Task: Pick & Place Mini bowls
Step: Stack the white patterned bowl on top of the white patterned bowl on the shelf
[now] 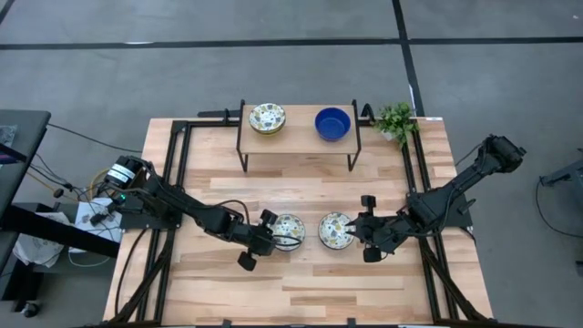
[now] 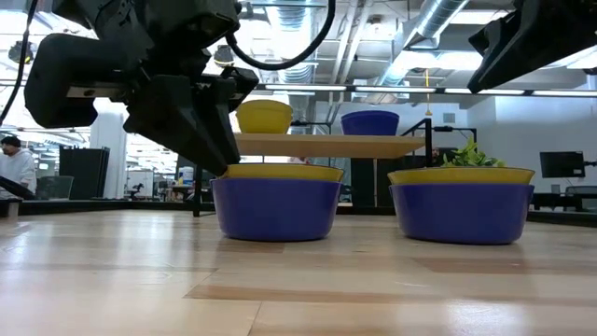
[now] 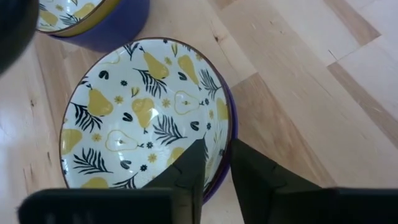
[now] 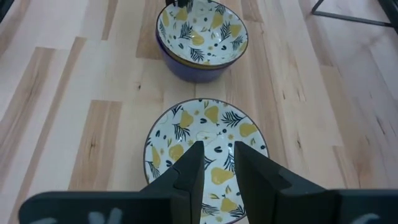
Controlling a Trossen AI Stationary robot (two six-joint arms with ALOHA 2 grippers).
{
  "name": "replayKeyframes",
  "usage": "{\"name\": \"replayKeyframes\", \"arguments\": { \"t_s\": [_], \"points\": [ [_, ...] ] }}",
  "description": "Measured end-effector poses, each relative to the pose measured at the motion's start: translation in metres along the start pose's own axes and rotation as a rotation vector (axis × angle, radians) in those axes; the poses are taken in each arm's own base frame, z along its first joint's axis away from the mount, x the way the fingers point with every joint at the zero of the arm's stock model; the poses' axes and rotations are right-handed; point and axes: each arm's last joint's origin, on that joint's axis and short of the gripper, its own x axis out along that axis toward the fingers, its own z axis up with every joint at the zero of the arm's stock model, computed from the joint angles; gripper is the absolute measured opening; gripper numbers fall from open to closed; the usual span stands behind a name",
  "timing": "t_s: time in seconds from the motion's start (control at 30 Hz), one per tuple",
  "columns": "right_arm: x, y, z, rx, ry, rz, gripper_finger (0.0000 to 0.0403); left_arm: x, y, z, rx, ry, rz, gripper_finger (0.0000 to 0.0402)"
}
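Observation:
Two stacks of mini bowls stand mid-table, each a bowl yellow outside and white with yellow pears inside, set in a blue bowl. My left gripper is closing on the rim of the left bowl, as the left wrist view shows. My right gripper hovers above the right bowl. Its fingers stand a little apart with nothing between them, and in the low view it sits well above that bowl. Two more mini bowls rest on a rack at the far side: a patterned one and a solid blue one. My left gripper has the left bowl's rim between its fingers, one finger inside the bowl and the other outside its yellow wall. The fingers slant down from the table's left side. The bowl sits upright in the blue bowl.
The wooden rack on thin black legs stands at the far middle. A small green potted plant sits at the far right corner. Black frame rails run along the table's left and right sides. Bare wood lies toward the near edge.

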Motion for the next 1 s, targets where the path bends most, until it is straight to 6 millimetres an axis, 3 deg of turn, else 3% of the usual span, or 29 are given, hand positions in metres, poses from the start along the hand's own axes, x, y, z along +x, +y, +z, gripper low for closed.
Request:
{"name": "replayKeyframes", "arguments": {
  "t_s": [0.77,1.0],
  "points": [
    [-0.0001,0.0000,0.0002,0.000,0.000,0.001,0.0079,0.0011,-0.0010,-0.0014,0.051,0.011,-0.016,0.0011],
    [-0.0001,0.0000,0.0002,0.000,0.000,0.001,0.0079,0.0012,0.0002,-0.0012,0.088,0.020,0.022,0.0011]
  ]
}}
